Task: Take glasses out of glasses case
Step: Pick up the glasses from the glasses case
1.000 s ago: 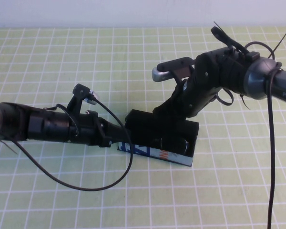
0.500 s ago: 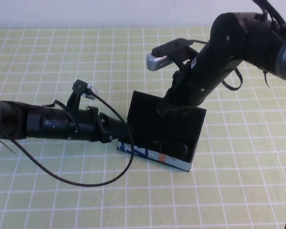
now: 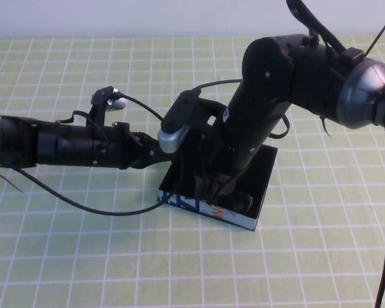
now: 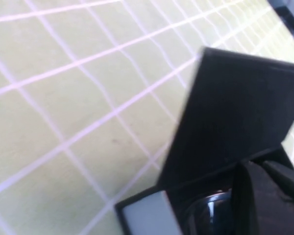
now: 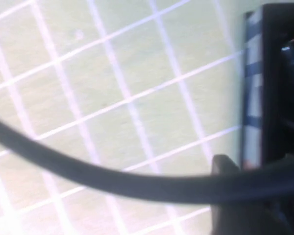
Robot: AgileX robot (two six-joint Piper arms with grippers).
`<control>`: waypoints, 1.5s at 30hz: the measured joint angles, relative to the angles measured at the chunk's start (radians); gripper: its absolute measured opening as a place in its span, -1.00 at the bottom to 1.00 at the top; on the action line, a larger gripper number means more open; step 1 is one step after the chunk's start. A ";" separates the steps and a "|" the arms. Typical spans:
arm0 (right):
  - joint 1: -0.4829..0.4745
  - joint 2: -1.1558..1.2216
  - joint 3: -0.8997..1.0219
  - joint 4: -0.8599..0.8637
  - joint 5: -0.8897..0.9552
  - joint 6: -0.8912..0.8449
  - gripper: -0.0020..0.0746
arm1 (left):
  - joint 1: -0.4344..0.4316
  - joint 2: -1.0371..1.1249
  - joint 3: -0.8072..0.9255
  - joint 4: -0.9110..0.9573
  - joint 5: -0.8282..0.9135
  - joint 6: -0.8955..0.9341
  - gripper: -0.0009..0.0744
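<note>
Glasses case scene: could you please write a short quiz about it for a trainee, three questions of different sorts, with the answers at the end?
1. True or false: the lid of the glasses case is shut.
2. Where is the right end effector? A) down in the open case; B) high above the case, well clear of it; C) beside the left arm's elbow.
3. Which end effector is at the case's left end, and where are the glasses?

Key
1. False: the lid stands open.
2. A.
3. The left end effector; the glasses lie inside the case.
</note>
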 joint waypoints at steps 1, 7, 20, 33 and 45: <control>0.000 0.005 0.000 -0.012 -0.011 -0.003 -0.40 | 0.001 0.000 -0.005 0.005 -0.008 -0.020 -0.99; 0.000 0.055 0.000 -0.073 -0.053 -0.007 -0.37 | 0.032 0.000 -0.011 0.042 -0.073 -0.127 -0.99; 0.000 0.096 -0.002 -0.137 -0.122 -0.011 -0.24 | 0.049 0.000 -0.011 0.081 -0.094 -0.142 -0.99; 0.000 0.122 -0.010 -0.159 -0.148 -0.011 -0.18 | 0.049 0.000 -0.011 0.089 -0.097 -0.142 -0.99; 0.000 0.153 -0.010 -0.187 -0.149 -0.011 -0.10 | 0.049 0.003 -0.011 0.090 -0.100 -0.142 -0.99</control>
